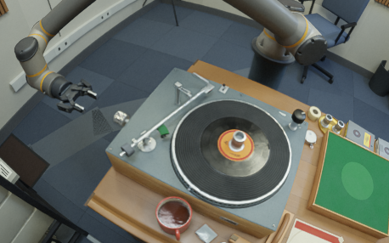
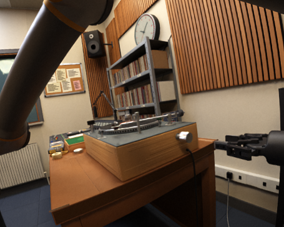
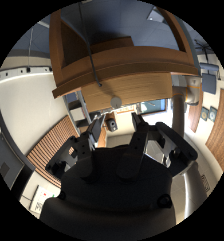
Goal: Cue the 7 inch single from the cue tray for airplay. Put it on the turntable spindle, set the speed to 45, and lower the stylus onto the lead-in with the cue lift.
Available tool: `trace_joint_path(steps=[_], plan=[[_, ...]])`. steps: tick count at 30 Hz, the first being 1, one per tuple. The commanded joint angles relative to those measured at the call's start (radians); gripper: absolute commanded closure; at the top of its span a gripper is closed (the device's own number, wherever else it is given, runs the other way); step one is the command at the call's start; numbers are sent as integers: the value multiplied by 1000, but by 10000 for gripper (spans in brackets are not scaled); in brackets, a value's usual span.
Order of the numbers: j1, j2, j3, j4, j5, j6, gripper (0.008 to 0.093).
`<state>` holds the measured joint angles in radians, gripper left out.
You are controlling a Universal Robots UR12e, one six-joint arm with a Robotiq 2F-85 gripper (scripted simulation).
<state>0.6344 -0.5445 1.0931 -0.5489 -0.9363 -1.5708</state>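
My gripper is open and empty, hovering off the left side of the desk and pointing at the turntable's side, level with a silver knob on its wooden wall. The 7 inch single with its orange label sits on the spindle at the platter's centre. The tonearm lies across the deck's left part, its headshell near the platter's rim. A small green cue lever stands beside it. The green cue tray at the right is empty.
The turntable fills most of the wooden desk. A red mug stands at the front edge. A black knob and small adapters sit between deck and tray. A cable hangs from the turntable's side. A black rack stands behind my gripper.
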Motion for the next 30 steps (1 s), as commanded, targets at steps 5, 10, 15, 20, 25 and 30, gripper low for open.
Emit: trace_joint_path(steps=[5, 10, 15, 20, 25, 30], plan=[[5, -9, 16, -8, 4, 0, 374], [11, -21, 41, -21, 11, 0, 374], [20, -36, 72, -37, 20, 0, 374], [30, -52, 106, -55, 30, 0, 374], [41, -68, 138, -72, 40, 0, 374], [50, -81, 166, -86, 50, 0, 374]])
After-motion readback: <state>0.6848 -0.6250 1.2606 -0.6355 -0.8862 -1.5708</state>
